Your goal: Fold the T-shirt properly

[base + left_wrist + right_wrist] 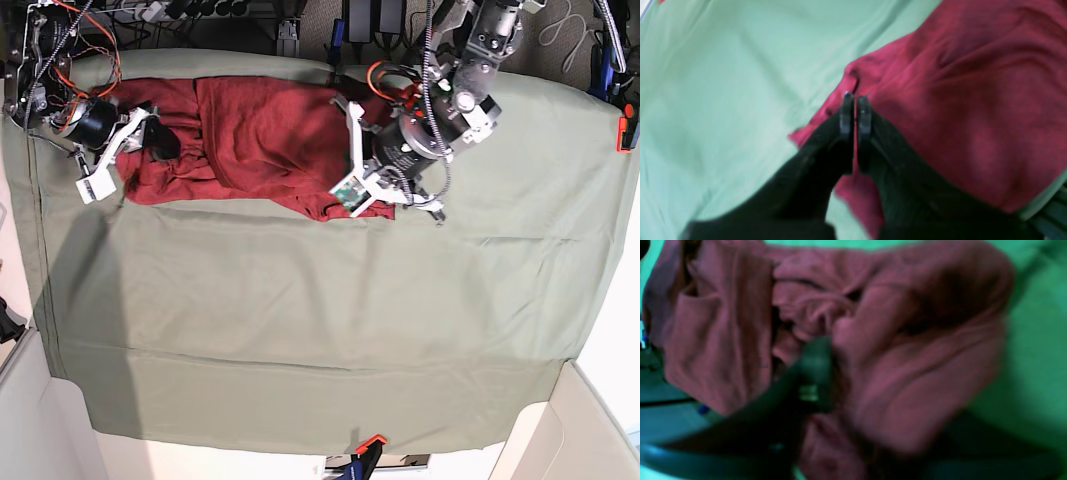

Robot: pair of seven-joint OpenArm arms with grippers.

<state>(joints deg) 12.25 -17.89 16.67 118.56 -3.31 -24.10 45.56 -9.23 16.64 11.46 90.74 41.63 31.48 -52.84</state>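
The green table cloth (300, 300) spreads wide beneath both my arms. The T-shirt (250, 140) lies bunched along its far edge, stretched between my two grippers. My left gripper (855, 96) has its fingers pressed together over the shirt's rumpled edge. My right gripper (826, 350) is buried in folds; whether it grips, I cannot tell.

I work in a robotics lab: my worktop is draped in a wrinkled sage-green cloth (300, 300), loose red and black cables (75, 40) trail along its far edge, and pale partition panels (585, 425) flank the near corners.
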